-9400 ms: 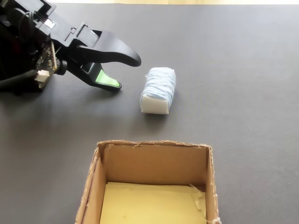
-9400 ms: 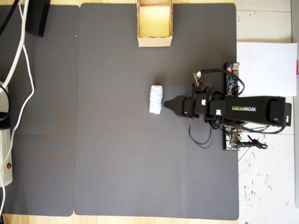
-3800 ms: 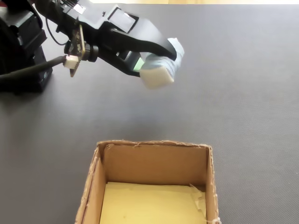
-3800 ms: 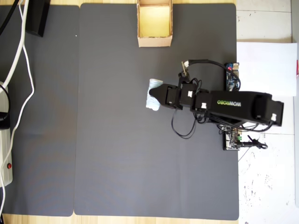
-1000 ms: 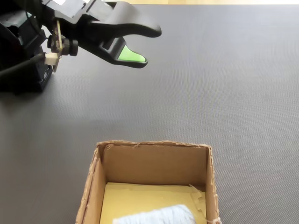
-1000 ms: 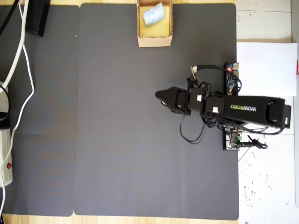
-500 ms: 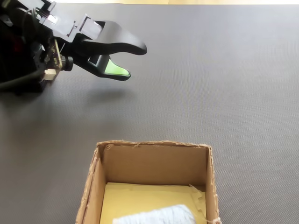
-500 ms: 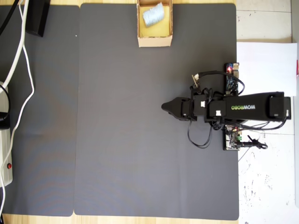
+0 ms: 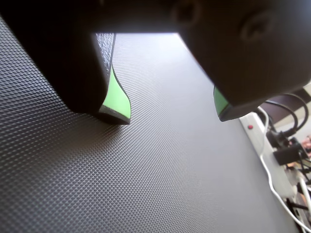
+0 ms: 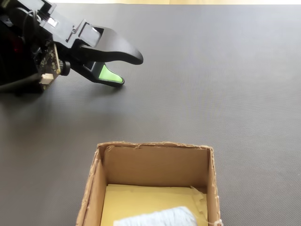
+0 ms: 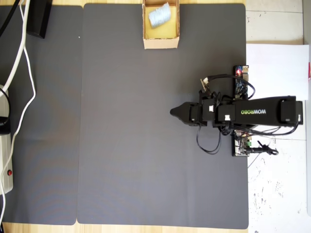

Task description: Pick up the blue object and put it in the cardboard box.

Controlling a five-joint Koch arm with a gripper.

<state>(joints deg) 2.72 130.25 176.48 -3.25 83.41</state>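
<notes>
The pale blue object [image 11: 159,14] lies inside the cardboard box [image 11: 160,42] at the top of the mat in the overhead view. In the fixed view only its wrinkled top [image 10: 157,218] shows on the yellow floor of the box [image 10: 94,179]. My gripper [image 10: 128,70] hangs low over the mat, far from the box, at the upper left of that view. Its jaws stand apart with nothing between them. In the wrist view the gripper [image 9: 172,115] shows two green pads [image 9: 116,99] with bare mat between them. Seen from overhead, the gripper [image 11: 173,112] points left from the arm.
The dark grey mat [image 11: 121,145] covers the table. White cables [image 11: 19,63] and a power strip [image 11: 5,170] run along the left edge. A white paper sheet [image 11: 277,70] lies at the right by the arm's base [image 11: 243,145]. A black block [image 11: 39,17] stands at top left.
The arm has drawn back to the right in the overhead view and sunk closer to the mat. The blue object stays still in the box. The jaws remain apart.
</notes>
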